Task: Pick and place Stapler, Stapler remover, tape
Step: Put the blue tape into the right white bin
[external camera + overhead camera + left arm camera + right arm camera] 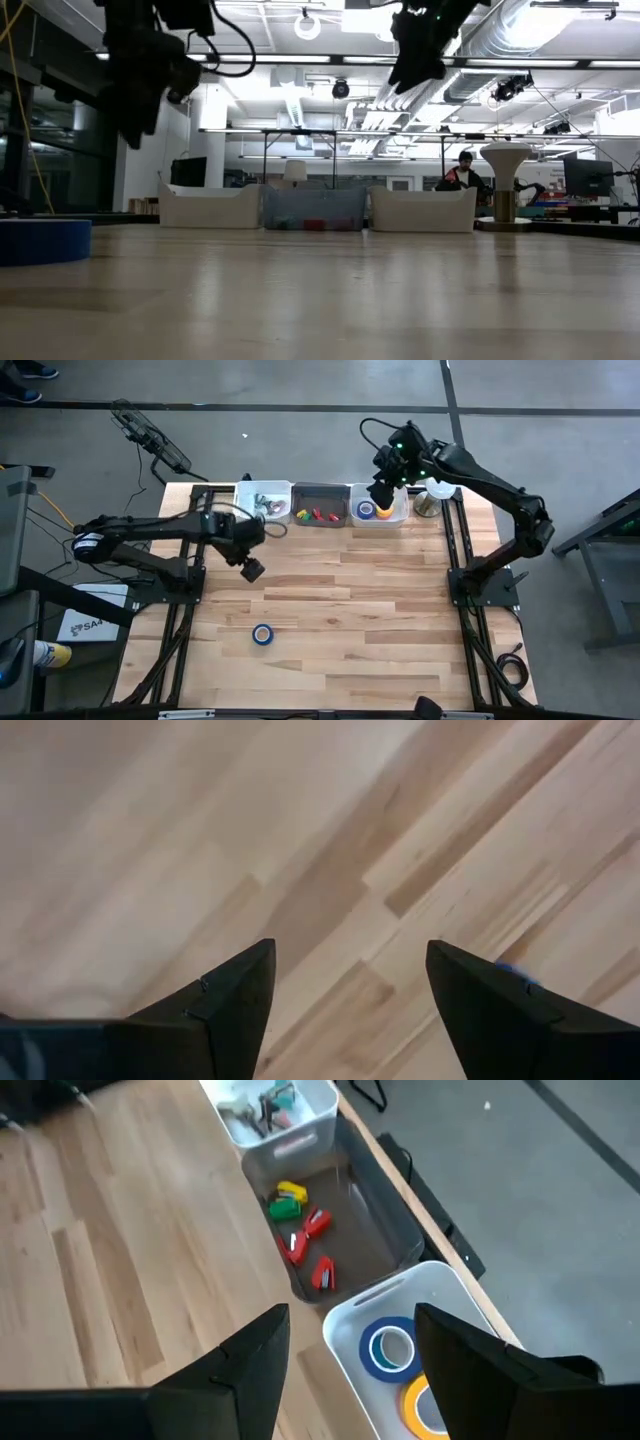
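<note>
The left claw (253,569) is hanging spread and empty above bare tabletop (380,610), well apart from the blue tape roll (262,634) lying alone nearer the front edge. That gap is the main risk — if the claw is dropping straight down from here, it is closing on wood. The roll is also lying flat, so fingers coming in off-centre are likely nudging it away rather than straddling its rim.

The right claw (350,1370) is hovering spread and empty over the white bin (345,1325) holding blue tape (390,1348) and yellow tape (425,1405); beside it the grey bin (400,1230) is holding small red, yellow and green staplers (300,1230) — a low sweep could be clipping a bin wall.
</note>
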